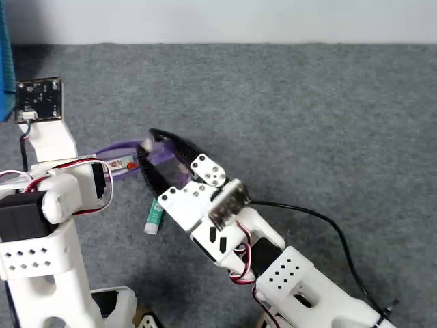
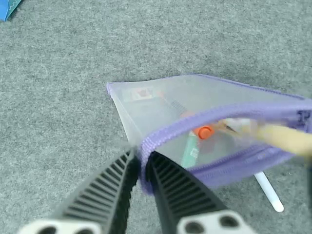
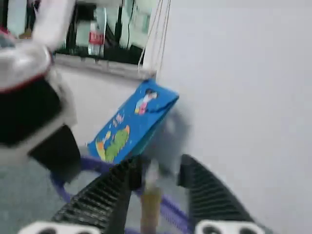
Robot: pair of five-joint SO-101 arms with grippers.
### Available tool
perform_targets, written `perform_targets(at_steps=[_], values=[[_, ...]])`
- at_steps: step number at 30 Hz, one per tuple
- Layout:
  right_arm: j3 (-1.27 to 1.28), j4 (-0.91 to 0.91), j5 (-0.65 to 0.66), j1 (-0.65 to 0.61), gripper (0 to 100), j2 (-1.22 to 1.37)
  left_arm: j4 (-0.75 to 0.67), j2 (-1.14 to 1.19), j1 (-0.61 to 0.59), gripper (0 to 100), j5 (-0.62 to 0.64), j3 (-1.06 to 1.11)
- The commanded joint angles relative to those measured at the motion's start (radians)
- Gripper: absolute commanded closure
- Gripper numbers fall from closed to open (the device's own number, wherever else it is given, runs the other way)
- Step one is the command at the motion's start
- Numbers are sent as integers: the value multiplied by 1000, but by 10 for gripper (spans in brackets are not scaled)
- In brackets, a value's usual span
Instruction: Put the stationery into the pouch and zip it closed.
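Left arm (image 1: 61, 198): base at near left, upper section stands upright, wrist turned right toward the pouch (image 2: 161, 105). Left gripper (image 2: 141, 163) is raised over the table (image 1: 307, 123) with its jaws nearly together, pinching the purple zipper edge at the pouch's left end.

Right arm (image 1: 232, 225): comes in from the near right and stretches diagonally far-left, with its black fingers over the pouch mouth. Right gripper (image 3: 160, 165) is narrow and holds a beige stick (image 2: 287, 139) upright between the fingers. In the left wrist view the stick's tip enters the open mouth from the right.

Pouch: translucent with purple trim, held up left of centre over the grey table between the two grippers. Zip is open and the mouth gapes. Already inside is an orange-capped item (image 2: 204, 131), seen through the wall.

Outside the pouch, a green-and-white tube (image 1: 154, 215) lies on the table just near of it, beside the right arm's wrist.

Background: a blue card (image 3: 134, 124) at far left, against the white wall (image 1: 239, 20).
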Motion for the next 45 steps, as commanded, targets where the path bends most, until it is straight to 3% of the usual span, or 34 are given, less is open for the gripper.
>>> perform_targets(at_steps=[1,5,13,18,28,38,45], values=[[-21,114,14,-1,719,-22,11,-2,-2,987,5,-10],[-63,372,2,5,754,-116,11,-2,-2,987,5,-10],[-318,1102,-232,38,775,-200,11,-2,-2,987,5,-10],[-325,1302,-296,81,775,-130,11,-2,-8,987,5,-10],[-333,1325,-295,153,776,269,11,-2,-40,987,5,-10],[-333,1139,-295,159,777,559,11,-2,-38,987,5,-10],[-331,1119,-232,248,993,610,11,-2,-37,987,5,-10]])
